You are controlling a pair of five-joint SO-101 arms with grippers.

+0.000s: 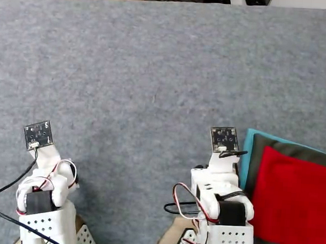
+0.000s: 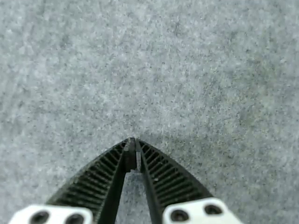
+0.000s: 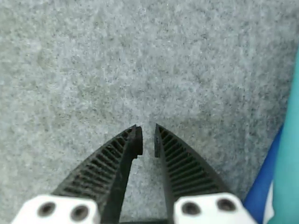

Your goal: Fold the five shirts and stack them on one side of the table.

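The folded shirt stack (image 1: pixel 260 155), red shirt (image 1: pixel 293 202) topmost, lies at the grey felt table's (image 1: pixel 155 72) four o'clock. Just beside its teal edge (image 3: pixel 287 154) the right gripper (image 3: pixel 148 138) stands slightly parted and empty. At eight o'clock the left gripper (image 2: pixel 131 151) is pressed together on nothing.

A stack of folded shirts (image 1: pixel 290 207) lies flat at the right side of the grey table (image 1: pixel 155 72), a red shirt (image 1: pixel 293 202) on top, a dark grey shirt (image 1: pixel 260 155) beneath, then a teal shirt (image 1: pixel 248 144), a blue shirt (image 3: pixel 261 191) lowest
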